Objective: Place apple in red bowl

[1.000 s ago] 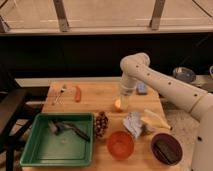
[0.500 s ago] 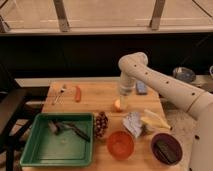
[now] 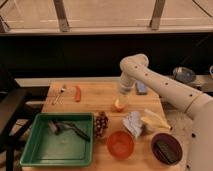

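The apple (image 3: pixel 119 104) is a small yellow-orange fruit at the middle of the wooden table (image 3: pixel 95 102). My gripper (image 3: pixel 122 97) points down directly over the apple, at its top. The apple rests on the table, but I cannot tell whether it is held. The red bowl (image 3: pixel 120 144) is round and orange-red. It stands at the table's front edge, straight in front of the apple, and it is empty.
A green tray (image 3: pixel 40 150) with utensils fills the front left. A dark maroon bowl (image 3: pixel 166 148) holding a black object stands at the front right. A brown cluster (image 3: pixel 101 124), crumpled white wrapper (image 3: pixel 133 122), yellow item (image 3: pixel 154 120), red-orange stick (image 3: pixel 77 93), cutlery (image 3: pixel 59 94) and blue sponge (image 3: pixel 141 88) lie around.
My arm's upper part has shifted slightly to the left. The gripper and the apple stay at about the same spot.
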### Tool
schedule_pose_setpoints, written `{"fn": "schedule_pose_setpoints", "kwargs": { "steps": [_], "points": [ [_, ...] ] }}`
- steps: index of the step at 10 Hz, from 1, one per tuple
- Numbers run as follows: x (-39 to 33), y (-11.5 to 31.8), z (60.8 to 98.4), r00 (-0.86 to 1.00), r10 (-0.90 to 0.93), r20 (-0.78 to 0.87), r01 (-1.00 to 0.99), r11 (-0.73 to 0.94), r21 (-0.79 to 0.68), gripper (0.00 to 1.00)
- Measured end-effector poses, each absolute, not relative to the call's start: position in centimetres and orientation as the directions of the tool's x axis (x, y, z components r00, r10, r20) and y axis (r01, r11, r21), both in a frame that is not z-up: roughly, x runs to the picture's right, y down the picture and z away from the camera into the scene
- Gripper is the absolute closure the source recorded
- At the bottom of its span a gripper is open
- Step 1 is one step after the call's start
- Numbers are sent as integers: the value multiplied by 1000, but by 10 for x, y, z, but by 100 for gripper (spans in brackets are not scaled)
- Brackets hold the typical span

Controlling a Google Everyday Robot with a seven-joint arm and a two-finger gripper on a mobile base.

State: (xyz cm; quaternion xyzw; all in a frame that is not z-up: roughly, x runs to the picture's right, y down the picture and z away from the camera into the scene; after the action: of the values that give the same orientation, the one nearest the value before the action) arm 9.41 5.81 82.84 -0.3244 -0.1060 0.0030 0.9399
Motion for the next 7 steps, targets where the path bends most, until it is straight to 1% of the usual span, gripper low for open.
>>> {"fn": "schedule_pose_setpoints", "kwargs": {
  "steps": [1,2,4,7],
  "points": [
    [95,59,832,977,81,196,57,790,-611,40],
    [96,65,850,977,97,187,40,784,-619,40],
    [99,71,860,978,116,174,21,774,-632,40],
    [105,92,878,980,134,149,1,742,-670,40]
  ]
}}
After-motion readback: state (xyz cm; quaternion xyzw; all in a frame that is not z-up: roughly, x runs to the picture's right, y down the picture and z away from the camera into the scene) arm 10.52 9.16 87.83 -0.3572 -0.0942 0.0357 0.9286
